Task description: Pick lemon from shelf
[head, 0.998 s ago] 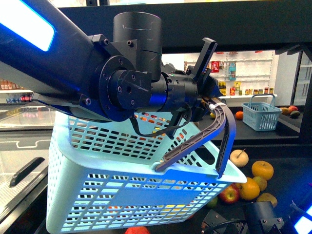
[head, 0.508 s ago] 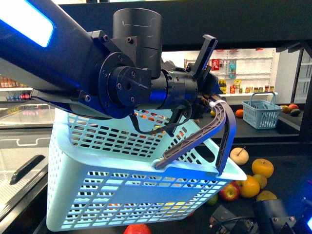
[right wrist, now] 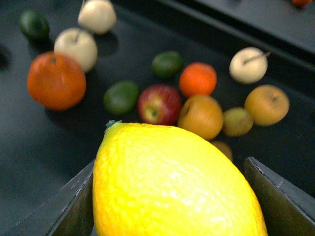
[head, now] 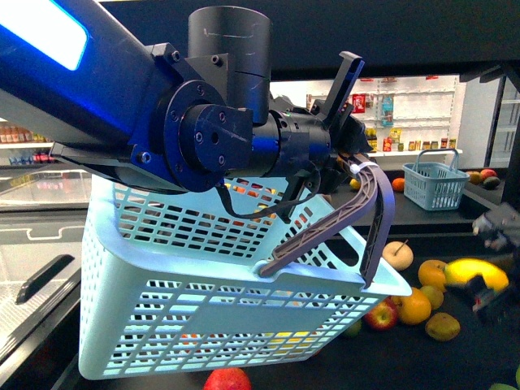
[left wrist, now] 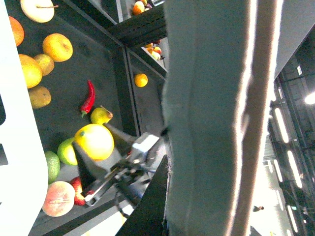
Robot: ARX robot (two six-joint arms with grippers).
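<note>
Right gripper point(right wrist: 177, 211): jaws closed on either flank of the yellow, pebbly-skinned oval lemon point(right wrist: 167, 167), which filled the lower centre of the right wrist view. In the front view it sat at mid-right, held above the black metal shelf tray point(head: 455, 361) and apart from the loose fruit.

Left gripper point(head: 356, 122) carried the pale blue plastic basket point(head: 203, 309) by its handle; could not tell whether it was clamped.

Judgement: lemon light, firm, waxy. Hold across the broad middle; the tapered ends would likely squirt out.
</note>
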